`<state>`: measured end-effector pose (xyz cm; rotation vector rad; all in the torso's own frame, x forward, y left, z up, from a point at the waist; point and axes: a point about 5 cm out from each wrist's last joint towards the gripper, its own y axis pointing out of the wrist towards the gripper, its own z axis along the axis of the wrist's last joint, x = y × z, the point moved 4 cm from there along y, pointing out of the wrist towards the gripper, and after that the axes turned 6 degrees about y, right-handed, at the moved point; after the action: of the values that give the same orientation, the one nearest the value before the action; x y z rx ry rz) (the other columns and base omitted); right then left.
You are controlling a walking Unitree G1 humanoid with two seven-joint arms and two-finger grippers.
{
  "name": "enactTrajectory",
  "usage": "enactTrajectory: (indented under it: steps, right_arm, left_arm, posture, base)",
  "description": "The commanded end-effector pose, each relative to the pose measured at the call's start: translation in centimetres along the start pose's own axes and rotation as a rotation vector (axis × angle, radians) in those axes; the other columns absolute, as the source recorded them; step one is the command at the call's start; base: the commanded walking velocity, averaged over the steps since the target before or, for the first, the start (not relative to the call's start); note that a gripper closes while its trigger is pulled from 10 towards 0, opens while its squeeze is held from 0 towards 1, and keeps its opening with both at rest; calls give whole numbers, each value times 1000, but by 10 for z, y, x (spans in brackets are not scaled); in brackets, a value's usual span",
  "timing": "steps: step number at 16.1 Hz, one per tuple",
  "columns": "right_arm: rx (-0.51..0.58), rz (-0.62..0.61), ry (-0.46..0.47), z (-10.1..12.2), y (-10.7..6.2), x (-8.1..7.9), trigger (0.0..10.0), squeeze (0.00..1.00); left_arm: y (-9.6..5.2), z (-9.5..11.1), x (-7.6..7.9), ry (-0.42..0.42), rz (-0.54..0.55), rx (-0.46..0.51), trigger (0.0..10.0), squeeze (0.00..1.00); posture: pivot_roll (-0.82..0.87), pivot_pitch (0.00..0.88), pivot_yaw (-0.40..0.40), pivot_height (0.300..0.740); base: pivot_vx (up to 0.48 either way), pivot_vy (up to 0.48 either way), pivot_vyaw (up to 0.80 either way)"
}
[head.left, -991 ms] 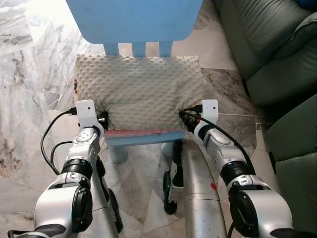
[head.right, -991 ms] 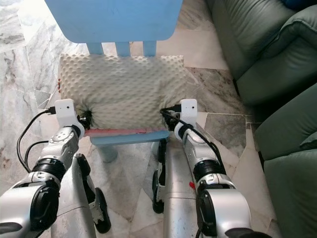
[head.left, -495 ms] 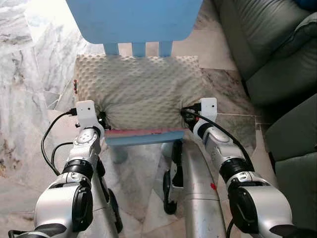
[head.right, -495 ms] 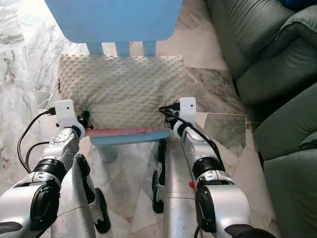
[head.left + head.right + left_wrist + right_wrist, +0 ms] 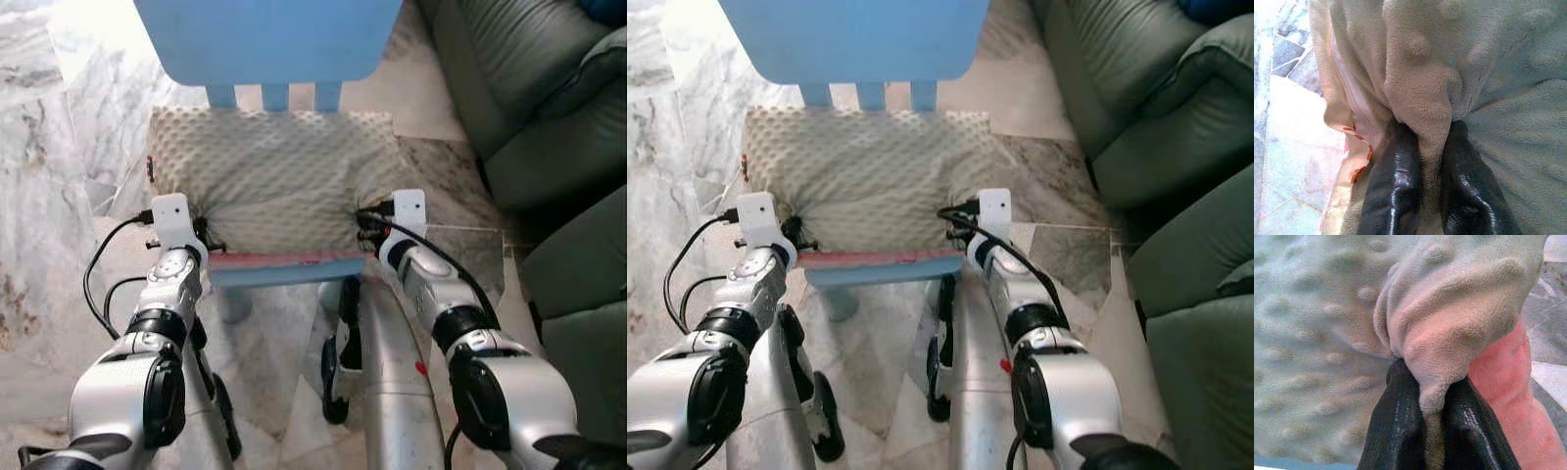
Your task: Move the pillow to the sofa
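A cream, bumpy-textured pillow [image 5: 279, 181] with a pink underside lies on the seat of a blue chair [image 5: 269, 39]. My left gripper [image 5: 209, 238] is shut on the pillow's near left corner; in the left wrist view a fold of the fabric [image 5: 1425, 98] is pinched between the black fingers [image 5: 1396, 191]. My right gripper [image 5: 361, 222] is shut on the near right corner, with a bunch of fabric [image 5: 1449, 333] squeezed between its fingers [image 5: 1396, 426]. A dark green sofa [image 5: 534, 108] stands to the right of the chair.
The chair's blue backrest rises behind the pillow, and its seat edge [image 5: 284, 274] sits just ahead of my wrists. Pale marble floor [image 5: 59, 147] spreads to the left. A second green cushion or armrest [image 5: 588, 274] lies close on my right.
Both grippers have stayed shut on the pillow's corners. The right wrist has barely moved; the pillow is still bunched near that corner.
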<state>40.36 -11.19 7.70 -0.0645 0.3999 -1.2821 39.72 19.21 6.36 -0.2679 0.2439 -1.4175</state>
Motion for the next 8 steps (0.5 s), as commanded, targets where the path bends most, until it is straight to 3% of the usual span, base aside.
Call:
enactTrajectory:
  steps: [1,5,8]
  right_arm:
    - [-9,4,1,-1,0,0,0,0]
    - [17,-4,-58,15,4,1,0,0]
    - [41,-40,-77,22,2,10,0,0]
  left_arm:
    - [0,-7,9,-13,-19,-33,0,0]
    - [3,9,10,3,-14,20,0,0]
    - [5,41,4,42,41,132,0,0]
  posture:
    - [-65,229,-115,500]
    - [-54,108,-99,500]
    - [-50,21,-69,500]
  base:
    - [0,0,0]
    - [0,0,0]
    - [0,0,0]
